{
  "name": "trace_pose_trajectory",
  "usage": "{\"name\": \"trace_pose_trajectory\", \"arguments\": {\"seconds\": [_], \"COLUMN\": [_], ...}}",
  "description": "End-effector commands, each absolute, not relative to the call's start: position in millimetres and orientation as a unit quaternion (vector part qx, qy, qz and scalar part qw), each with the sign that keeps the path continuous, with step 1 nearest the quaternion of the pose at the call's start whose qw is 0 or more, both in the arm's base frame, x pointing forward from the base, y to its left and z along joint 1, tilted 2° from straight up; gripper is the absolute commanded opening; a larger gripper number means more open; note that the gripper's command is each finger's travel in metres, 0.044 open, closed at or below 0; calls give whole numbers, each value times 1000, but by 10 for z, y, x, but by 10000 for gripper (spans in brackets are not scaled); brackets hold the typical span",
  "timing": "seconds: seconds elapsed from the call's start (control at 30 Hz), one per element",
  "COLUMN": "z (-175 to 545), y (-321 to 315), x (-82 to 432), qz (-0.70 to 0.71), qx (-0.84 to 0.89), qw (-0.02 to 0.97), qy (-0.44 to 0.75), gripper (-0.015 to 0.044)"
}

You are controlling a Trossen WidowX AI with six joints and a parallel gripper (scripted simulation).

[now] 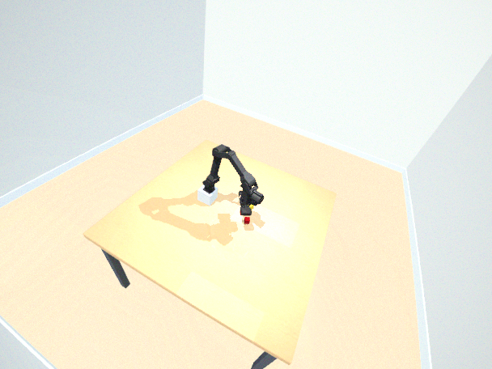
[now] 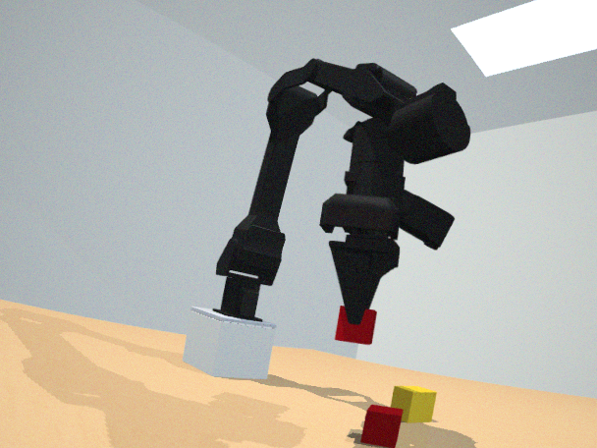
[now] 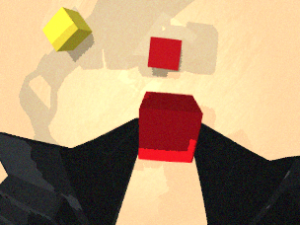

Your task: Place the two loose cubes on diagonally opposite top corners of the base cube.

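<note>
My gripper (image 2: 355, 320) (image 3: 170, 132) is shut on a red cube (image 2: 369, 328) (image 3: 170, 125), one finger on each side of it. It holds this cube clear above the table, pointing down. In the top view the held cube is mostly hidden by the gripper. The other red cube (image 1: 247, 220) (image 2: 381, 426) (image 3: 165, 53) sits on the table, ahead of the held cube in the wrist view. The yellow cube (image 1: 252, 206) (image 2: 418, 406) (image 3: 66, 30) sits on the table apart from it, at the upper left of the wrist view. Nothing rests on the yellow cube.
The arm stands on a white block (image 1: 207, 195) (image 2: 228, 347) on the wooden table (image 1: 170, 259) (image 2: 59, 403). The arm's shadow falls across the table and around the two resting cubes.
</note>
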State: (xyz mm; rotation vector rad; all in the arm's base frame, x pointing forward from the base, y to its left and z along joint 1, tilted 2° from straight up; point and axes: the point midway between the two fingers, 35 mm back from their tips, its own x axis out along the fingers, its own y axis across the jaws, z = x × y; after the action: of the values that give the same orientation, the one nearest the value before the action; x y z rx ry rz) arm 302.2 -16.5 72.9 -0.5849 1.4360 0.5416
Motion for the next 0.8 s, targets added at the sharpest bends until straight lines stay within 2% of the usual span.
{"name": "trace_pose_trajectory", "arguments": {"seconds": [0.0, 0.77], "z": [703, 602], "y": [-75, 425], "x": [3034, 3025], "qz": [199, -14], "qx": [-218, 11], "qw": [696, 730], "qy": [654, 684], "gripper": [105, 105]}}
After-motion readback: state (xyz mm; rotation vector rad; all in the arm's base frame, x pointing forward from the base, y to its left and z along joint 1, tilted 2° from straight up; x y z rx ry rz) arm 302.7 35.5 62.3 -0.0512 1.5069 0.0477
